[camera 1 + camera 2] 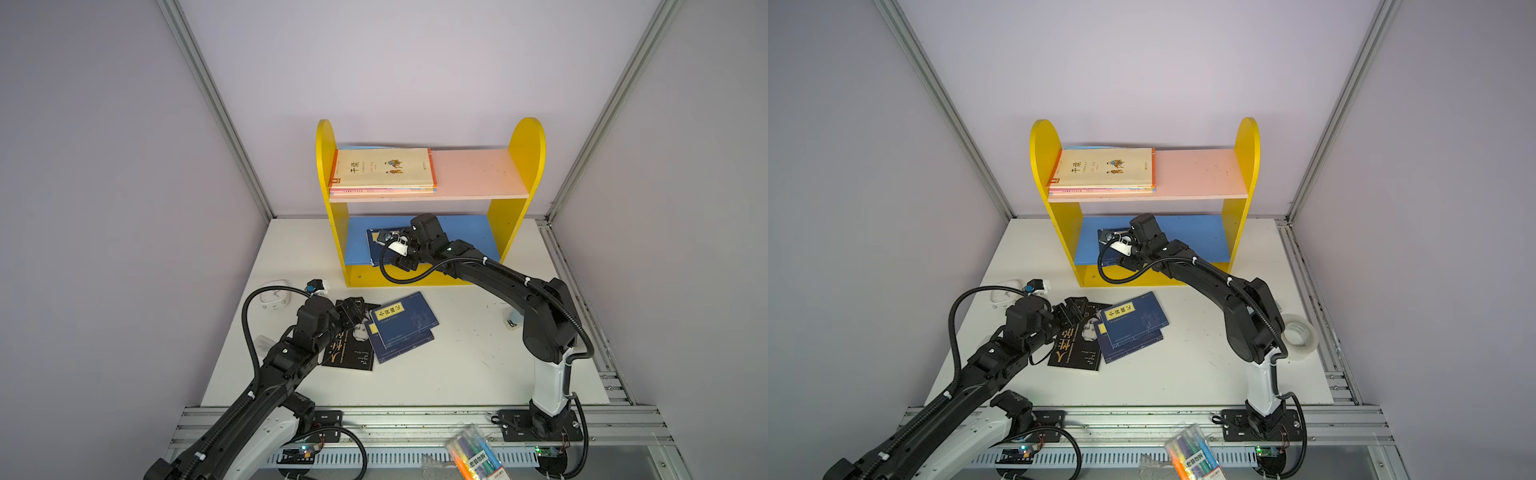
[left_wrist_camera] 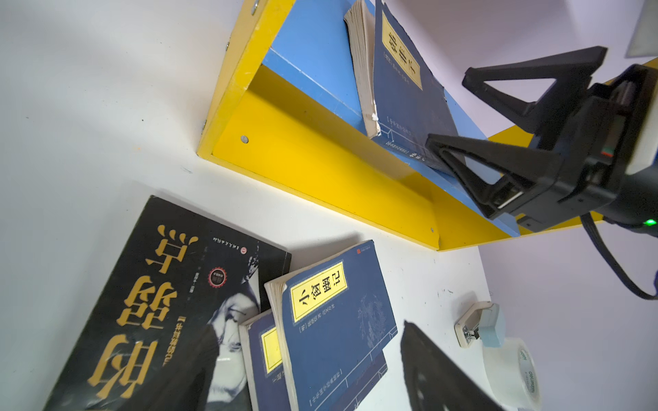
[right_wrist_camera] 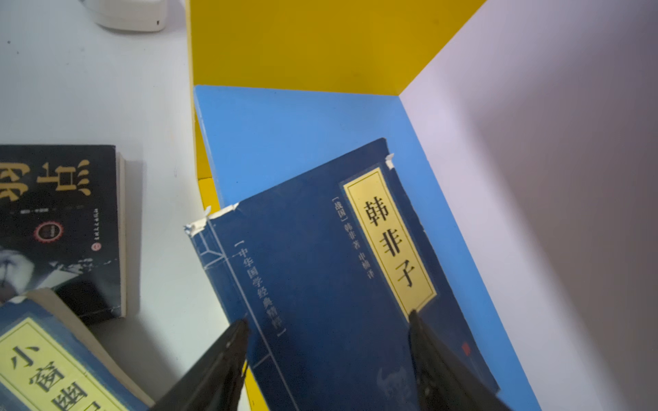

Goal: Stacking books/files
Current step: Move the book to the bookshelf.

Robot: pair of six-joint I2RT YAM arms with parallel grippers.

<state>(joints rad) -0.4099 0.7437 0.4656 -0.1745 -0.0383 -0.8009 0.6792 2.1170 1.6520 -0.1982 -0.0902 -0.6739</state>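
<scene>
Hovering with jaws apart, the left gripper (image 1: pixel 359 311) has the top navy book (image 1: pixel 405 318) lying slantwise just to its right.

I see a flat stack of paperbacks (image 1: pixel 384 168), cream cover uppermost, at the left end of the pink upper shelf (image 1: pixel 473 170). A navy shelf book (image 3: pixel 320 267) with a yellow label lies skewed on the blue lower shelf (image 3: pixel 285 121), one torn corner past its front edge. Mid-table (image 1: pixel 478 365), a black book (image 2: pixel 160 302) with gold lettering lies flat. Against its edge, the top navy book (image 1: pixel 405 318) covers most of the bottom navy book (image 1: pixel 399 351).
</scene>
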